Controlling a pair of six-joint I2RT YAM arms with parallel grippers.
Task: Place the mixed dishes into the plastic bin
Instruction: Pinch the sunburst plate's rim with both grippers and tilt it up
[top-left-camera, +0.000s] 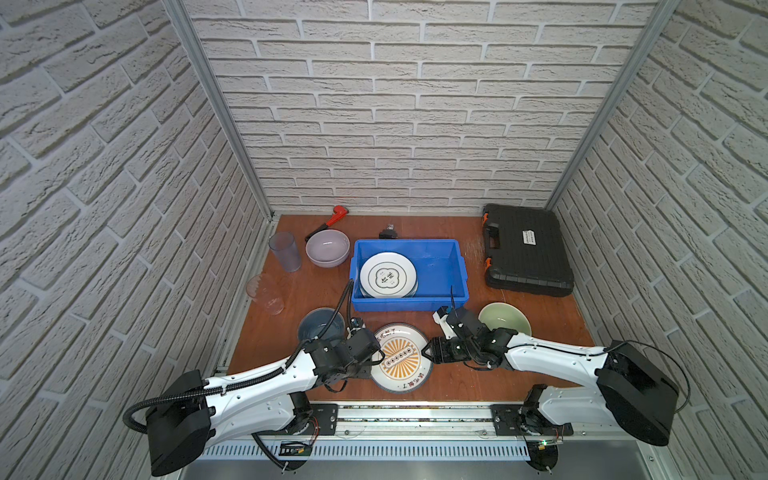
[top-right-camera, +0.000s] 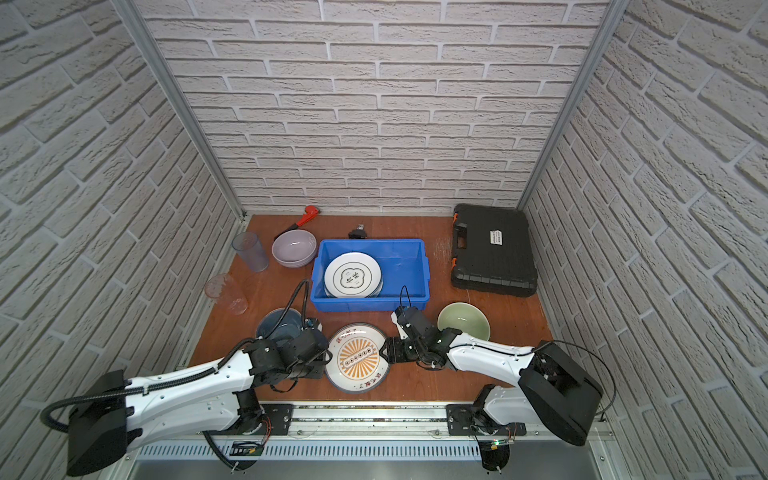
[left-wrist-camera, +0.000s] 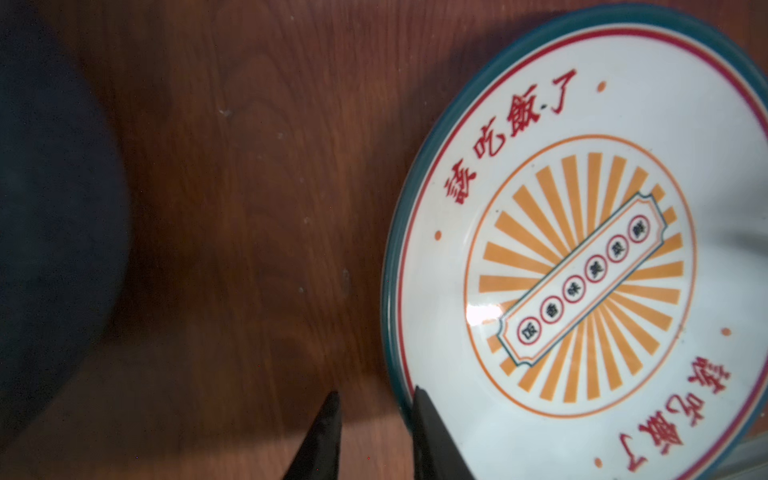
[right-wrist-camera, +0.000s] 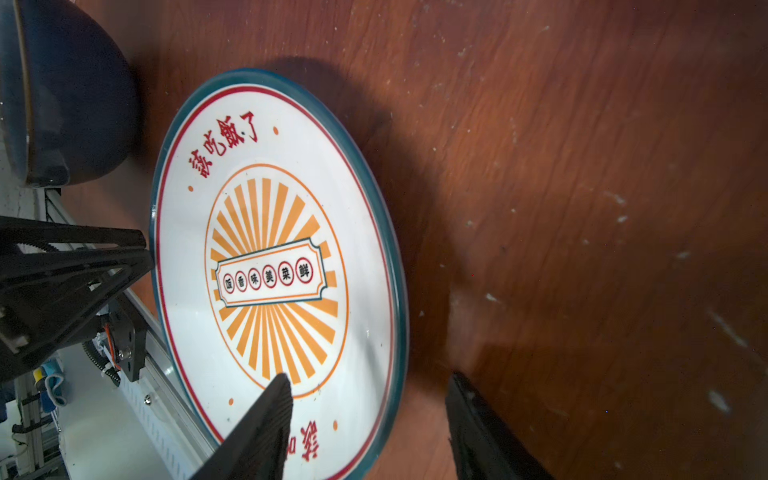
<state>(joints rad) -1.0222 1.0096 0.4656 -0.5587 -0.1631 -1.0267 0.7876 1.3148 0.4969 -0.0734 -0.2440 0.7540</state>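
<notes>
Orange-sunburst plate is lying flat on the wooden tabletop near its front edge, outside the plastic bin, which is sitting just behind it with the white black-lettered plate inside and bare blue floor showing on its right half. The left tool is standing narrowly parted astride the plate's teal rim: one black finger is lying over the glossy white face, its partner is hanging outside, and a strip of wood is showing between that one and the rim, so nothing is pinched. The right tool is gaping much wider on the opposite side, one ribbed finger hovering over the orange rays, the other over bare wood beyond the rim. Room is tightest on the left, where the round dark blue bowl is sitting just beside the plate; the pale green bowl is sitting behind the right arm, near the bin's front corner. The lilac bowl, a grey tumbler, a pinkish tumbler and the black ribbed case are standing well apart along the back and sides. The right wrist view is showing the left tool's tips meeting the far rim, with the slotted front rail beyond; only the top views are taking in the bin.
</notes>
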